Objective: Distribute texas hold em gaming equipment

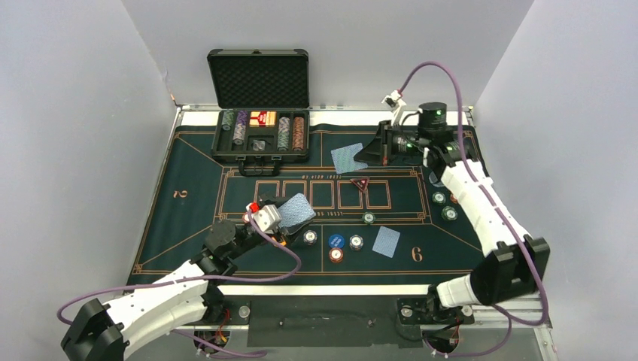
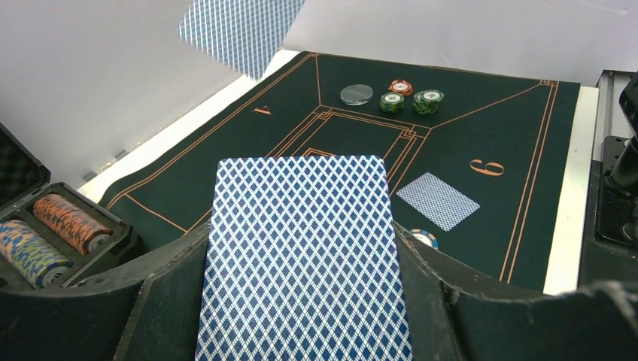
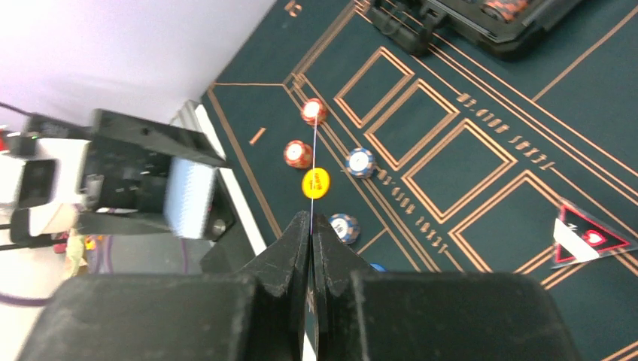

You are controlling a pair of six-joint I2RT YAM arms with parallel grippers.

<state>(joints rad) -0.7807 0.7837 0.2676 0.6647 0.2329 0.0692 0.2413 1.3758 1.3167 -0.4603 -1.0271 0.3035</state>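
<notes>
a dark green poker mat (image 1: 195, 226) with orange lines covers your worktop (image 1: 338, 289), boxed in by plain grey walls (image 1: 75, 113). at the far left an open black case (image 1: 259, 139) holds rows of chips. on the mat a lone playing card (image 1: 386, 241) lies face down beside the numeral 6. loose poker chips (image 1: 356, 242) and a blue button disc (image 1: 336, 241) sit just left of it, and a second chip cluster (image 1: 449, 213) sits near the right edge. your left arm (image 1: 165, 293) reaches low over the near left. the left jaws grip a blue-backed deck (image 2: 301, 256) by its sides, tilted above the mat. your right arm (image 1: 481, 210) stretches to the far side. the right jaws are pinched tight on a single card (image 1: 347, 158), held off the mat.
</notes>
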